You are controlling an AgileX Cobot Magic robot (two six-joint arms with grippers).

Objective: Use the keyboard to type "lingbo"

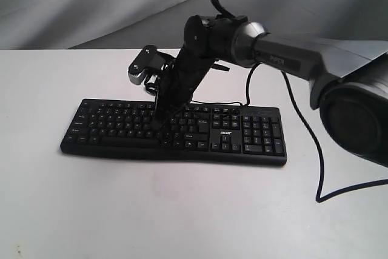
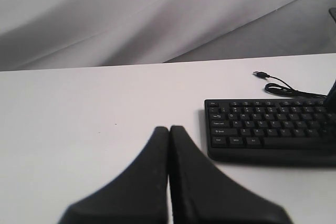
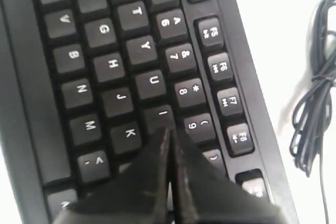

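Observation:
The black keyboard (image 1: 176, 130) lies flat across the middle of the white table. My right gripper (image 1: 159, 124) reaches down onto its letter block. In the right wrist view the keyboard (image 3: 94, 61) fills the picture and the right gripper (image 3: 169, 131) is shut, its joined tips on the near edge of the I key (image 3: 159, 116), between K and 9. My left gripper (image 2: 169, 128) is shut on nothing and hangs over bare table, off the keyboard's (image 2: 268, 129) Ctrl end. The left gripper does not show in the exterior view.
The keyboard's thin black cable (image 1: 245, 92) loops behind it, its USB plug (image 2: 258, 74) lying loose on the table. A second black cable (image 1: 315, 150) trails from the right arm across the table on the right. Grey cloth (image 1: 91, 4) backs the table.

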